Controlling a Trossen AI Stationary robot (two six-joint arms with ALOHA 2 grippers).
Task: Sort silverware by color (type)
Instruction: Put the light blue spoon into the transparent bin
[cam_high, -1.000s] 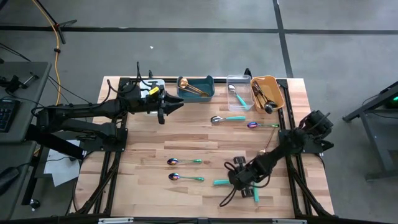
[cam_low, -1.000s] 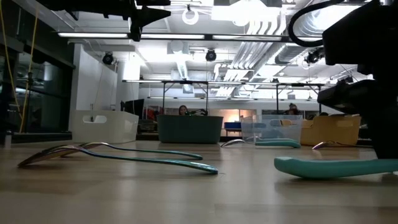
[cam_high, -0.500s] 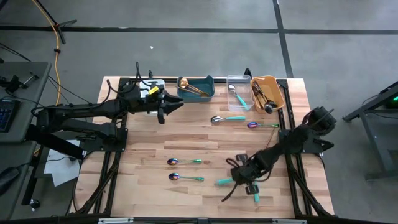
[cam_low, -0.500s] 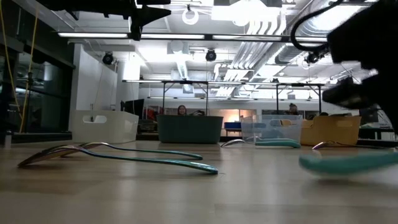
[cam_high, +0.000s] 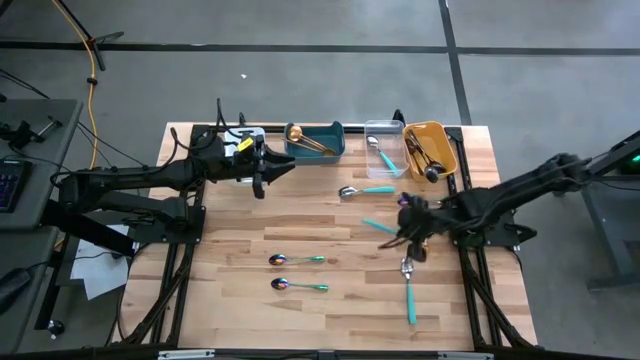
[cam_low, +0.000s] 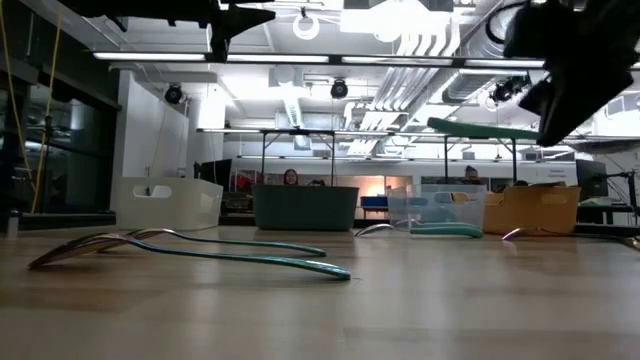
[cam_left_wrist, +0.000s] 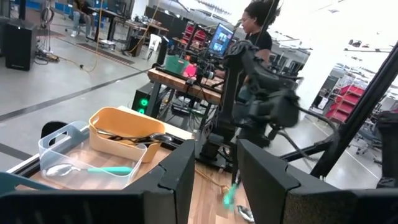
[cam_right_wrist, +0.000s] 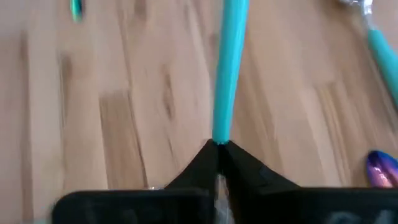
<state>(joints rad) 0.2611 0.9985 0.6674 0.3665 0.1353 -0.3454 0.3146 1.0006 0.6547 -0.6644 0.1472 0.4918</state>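
Note:
My right gripper (cam_high: 400, 230) hangs over the middle right of the table, shut on a teal-handled utensil (cam_high: 377, 226). In the low view the utensil shows well above the tabletop. My left gripper (cam_left_wrist: 216, 168) stands open and level near the teal bin (cam_high: 315, 141), with nothing between its fingers. A second teal-handled utensil (cam_high: 408, 290) lies flat on the table near the front. A teal-handled spoon (cam_high: 365, 190) and a purple spoon (cam_right_wrist: 382, 168) lie farther back. Two iridescent spoons (cam_high: 297, 260) (cam_high: 299, 286) lie left of centre. My right gripper pinches the utensil's teal handle (cam_right_wrist: 220, 138) between its two fingers. The fingers slant down from the table's right side. The handle runs on ahead of them along their line; my gripper hides its other end. The utensil is lifted clear and near level (cam_low: 480, 128).
Along the far edge stand a white bin (cam_low: 165, 203), the teal bin holding gold spoons, a clear bin (cam_high: 384, 146) with one teal-handled spoon, and an orange bin (cam_high: 430, 150) with dark utensils. A person sits beyond the table in the left wrist view.
My right gripper has shut on the teal-handled utensil near the table's front edge. It has lifted it clear and swung up and toward the far edge, turning as it went. The second teal-handled utensil now lies uncovered on the table.

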